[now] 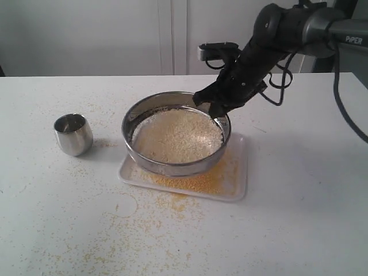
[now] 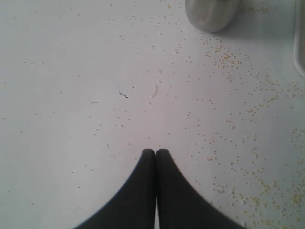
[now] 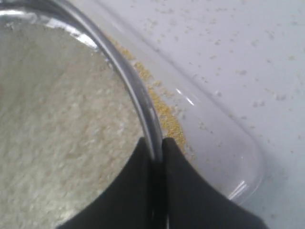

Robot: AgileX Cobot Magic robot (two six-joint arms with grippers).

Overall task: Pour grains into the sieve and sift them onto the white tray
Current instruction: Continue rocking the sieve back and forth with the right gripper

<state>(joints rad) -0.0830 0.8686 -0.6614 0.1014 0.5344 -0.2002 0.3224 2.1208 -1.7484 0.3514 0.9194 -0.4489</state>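
The round steel sieve (image 1: 135, 118) is held tilted above the white tray (image 1: 240, 172), filled with off-white grains (image 1: 175, 135). Fine yellow granules (image 1: 195, 181) lie on the tray beneath and in front of it. My right gripper (image 1: 214, 109) is shut on the sieve's far right rim. In the right wrist view the rim (image 3: 125, 76) runs between the black fingers (image 3: 183, 191), with the grains (image 3: 57, 133) on one side, yellow granules (image 3: 164, 117) and the tray's rim (image 3: 238, 143) on the other. My left gripper (image 2: 156, 151) is shut on nothing above the bare table; the exterior view does not show it.
A small steel cup (image 1: 73, 134) stands upright left of the sieve, and its base (image 2: 212, 13) shows in the left wrist view. Yellow granules (image 1: 138, 230) are scattered over the white table in front of the tray. A white wall closes the table's far side.
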